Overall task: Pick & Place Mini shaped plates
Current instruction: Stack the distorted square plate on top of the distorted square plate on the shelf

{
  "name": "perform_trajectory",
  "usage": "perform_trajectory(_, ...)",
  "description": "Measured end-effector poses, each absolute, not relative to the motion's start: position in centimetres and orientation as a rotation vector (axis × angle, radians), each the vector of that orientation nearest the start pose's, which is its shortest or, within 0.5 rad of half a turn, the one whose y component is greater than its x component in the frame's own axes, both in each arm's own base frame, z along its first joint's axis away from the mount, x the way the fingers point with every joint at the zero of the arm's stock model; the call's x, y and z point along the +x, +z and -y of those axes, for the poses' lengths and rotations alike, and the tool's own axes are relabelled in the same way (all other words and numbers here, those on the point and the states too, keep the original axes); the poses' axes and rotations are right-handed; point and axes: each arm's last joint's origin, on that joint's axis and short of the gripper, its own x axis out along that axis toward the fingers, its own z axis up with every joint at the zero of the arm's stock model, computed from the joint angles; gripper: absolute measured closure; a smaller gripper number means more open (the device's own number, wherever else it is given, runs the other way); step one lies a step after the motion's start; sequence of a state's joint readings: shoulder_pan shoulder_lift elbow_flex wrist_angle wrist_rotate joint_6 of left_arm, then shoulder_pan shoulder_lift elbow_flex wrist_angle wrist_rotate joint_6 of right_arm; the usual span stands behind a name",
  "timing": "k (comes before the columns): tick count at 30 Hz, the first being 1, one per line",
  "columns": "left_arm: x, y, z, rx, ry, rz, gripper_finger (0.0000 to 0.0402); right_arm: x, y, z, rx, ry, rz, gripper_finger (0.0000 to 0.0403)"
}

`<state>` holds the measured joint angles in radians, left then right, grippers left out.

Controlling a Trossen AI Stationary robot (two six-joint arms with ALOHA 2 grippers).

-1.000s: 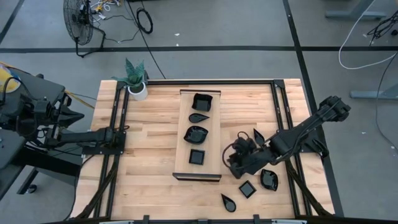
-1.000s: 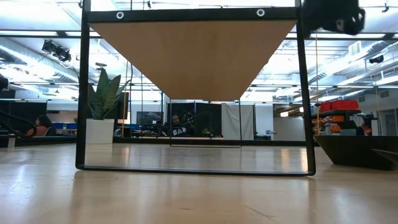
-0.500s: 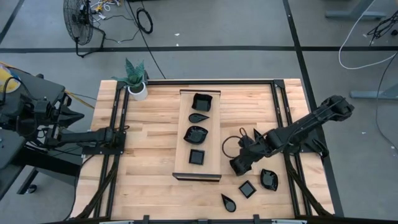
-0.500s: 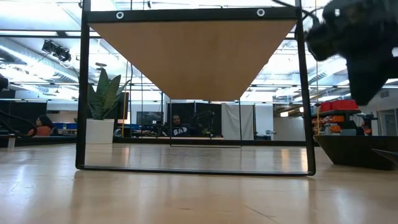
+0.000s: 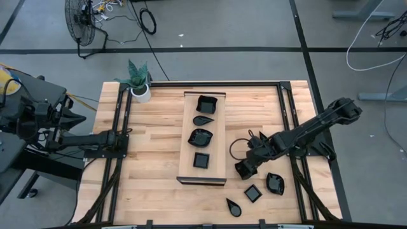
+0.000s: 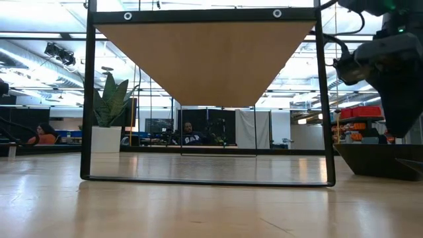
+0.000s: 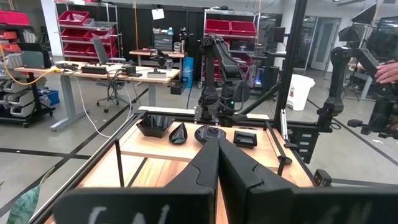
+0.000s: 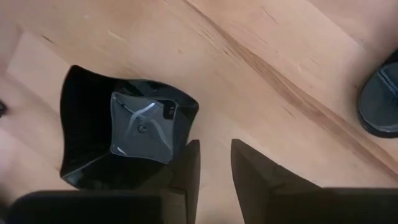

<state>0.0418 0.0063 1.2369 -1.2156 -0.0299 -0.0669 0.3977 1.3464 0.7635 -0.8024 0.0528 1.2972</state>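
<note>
Still resting on the table, black square plate (image 8: 124, 134) below the right gripper (image 5: 245, 166), beside the wooden board (image 5: 186, 137) holding four mini plates, three more plates near it, left gripper (image 7: 217, 163) clenched, empty, parked far off.

My two matte-black jointed arms (image 5: 311, 133) end in blocky wrists. Thin black cable loops (image 5: 236, 149) curl beside my right one. My flat dark tapered fingers (image 8: 249, 171) are smooth plastic.
</note>
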Motion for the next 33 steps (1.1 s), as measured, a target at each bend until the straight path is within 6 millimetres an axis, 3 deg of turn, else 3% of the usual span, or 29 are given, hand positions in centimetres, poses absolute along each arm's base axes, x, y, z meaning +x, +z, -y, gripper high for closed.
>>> perform_trajectory(12,-12.2,35.8,0.4,-0.067,0.071,0.018,0.0387,21.2,17.1,-9.2,0.737,-0.525,-1.267,0.0310)
perform_trajectory(33,-12.2,35.8,0.4,-0.066,0.071,0.019,0.0387,22.1,15.3,-9.5,0.707,-0.581,-1.263,0.0310)
